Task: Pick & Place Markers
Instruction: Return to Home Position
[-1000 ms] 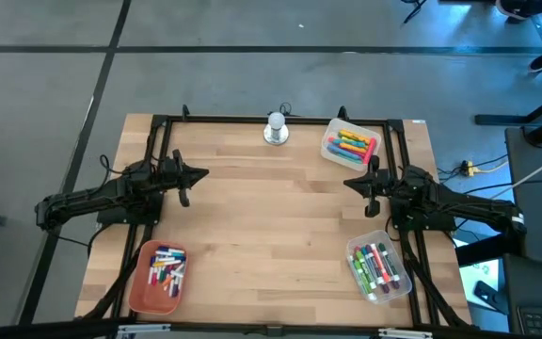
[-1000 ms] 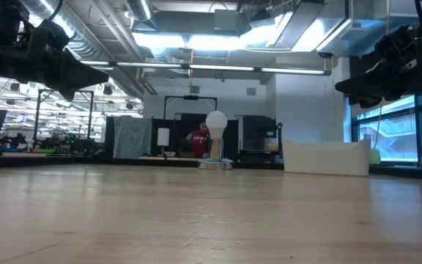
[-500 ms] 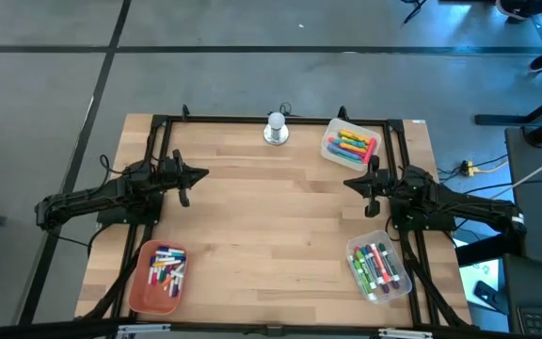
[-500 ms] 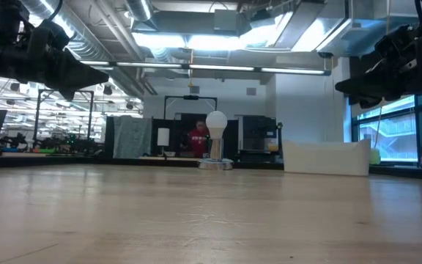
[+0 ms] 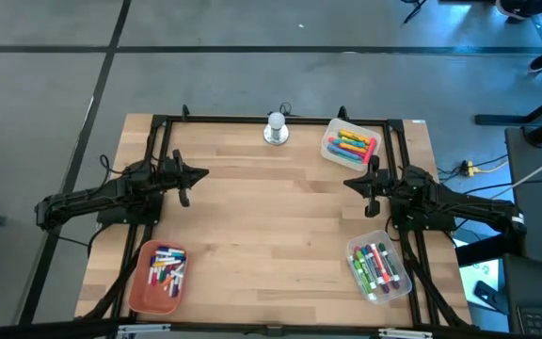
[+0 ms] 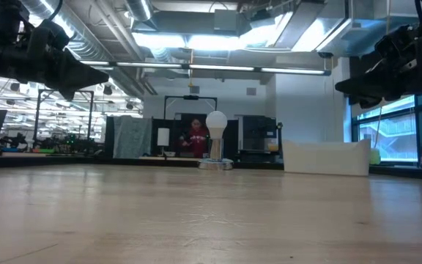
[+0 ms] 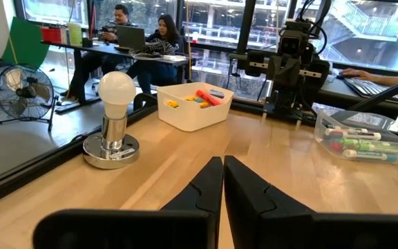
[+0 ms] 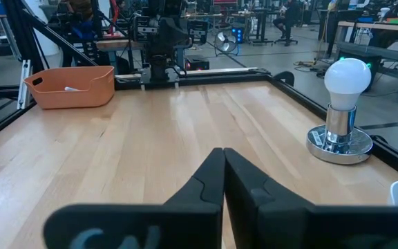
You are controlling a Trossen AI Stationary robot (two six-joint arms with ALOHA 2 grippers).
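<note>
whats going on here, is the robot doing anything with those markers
Nothing is being handled right now. The left gripper and right gripper hang above the table at opposite sides, facing each other, jaws shut and empty. The markers lie in three containers: white-barrelled ones in the orange bin beside the left arm, thick bright ones in the white bin and the clear bin on the right arm's side. None shows loose on the wood. The sorting looks done, with both arms parked.
</note>
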